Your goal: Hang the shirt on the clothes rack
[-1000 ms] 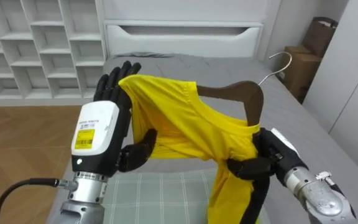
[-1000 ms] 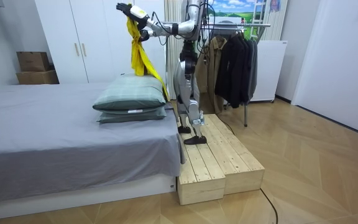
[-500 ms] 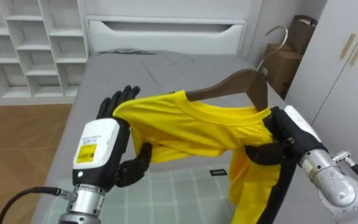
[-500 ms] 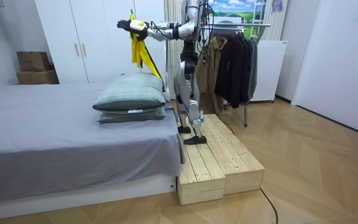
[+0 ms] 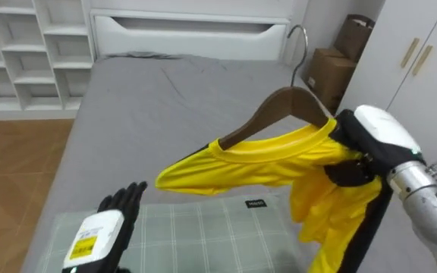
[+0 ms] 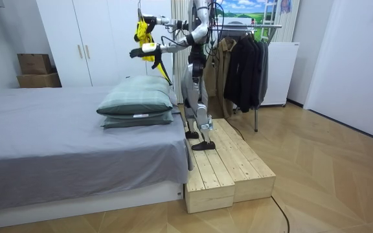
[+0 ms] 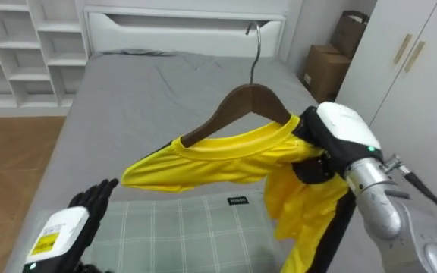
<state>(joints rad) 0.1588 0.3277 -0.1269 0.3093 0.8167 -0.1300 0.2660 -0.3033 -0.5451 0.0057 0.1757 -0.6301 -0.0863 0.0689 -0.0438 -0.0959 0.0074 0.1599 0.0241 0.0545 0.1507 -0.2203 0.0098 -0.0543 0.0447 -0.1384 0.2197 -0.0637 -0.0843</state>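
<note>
Left eye view, right hand (image 5: 369, 142) clenched on yellow shirt (image 5: 256, 163) draped over curved wooden hanger (image 5: 279, 106), left hand (image 5: 111, 220) unclenched

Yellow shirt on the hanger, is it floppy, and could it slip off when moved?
Probably floppy: the yellow shirt sags in folds below the right hand. Likely light, as one hand holds it up. It might slip on the smooth wooden hanger, being bunched toward one end.

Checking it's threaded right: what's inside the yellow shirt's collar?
A wooden hanger: its top sticks out. Its ends are covered by the shirt, one also by the gripping right hand.
</note>
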